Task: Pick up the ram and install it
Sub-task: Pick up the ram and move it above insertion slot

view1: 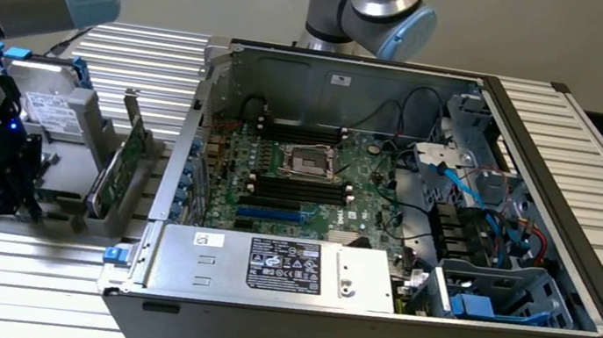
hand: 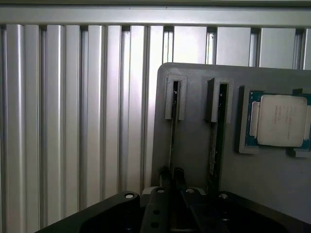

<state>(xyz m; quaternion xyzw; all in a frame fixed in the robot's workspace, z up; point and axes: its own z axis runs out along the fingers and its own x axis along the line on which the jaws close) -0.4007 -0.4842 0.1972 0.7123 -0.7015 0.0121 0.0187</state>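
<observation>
Two ram sticks stand edge-on in the slots of a grey holder plate [hand: 194, 77]. My gripper [hand: 172, 174] is down over the first ram [hand: 173, 138], its two fingertips [hand: 165, 174] pressed against either side of the thin board. The second ram [hand: 216, 141] stands free beside it. In the exterior view the gripper [view1: 0, 197] is low over the holder [view1: 68, 189], at the exterior view's left of the open computer case [view1: 375, 321]. The black memory slots [view1: 296, 188] lie on the motherboard inside the case.
A square silver processor [hand: 281, 120] rests in a pocket of the holder. A green expansion card with a metal bracket [view1: 118, 165] and a grey drive [view1: 50, 107] stand on the holder. A second arm [view1: 373, 2] rises behind the case. Cables crowd the case's right side.
</observation>
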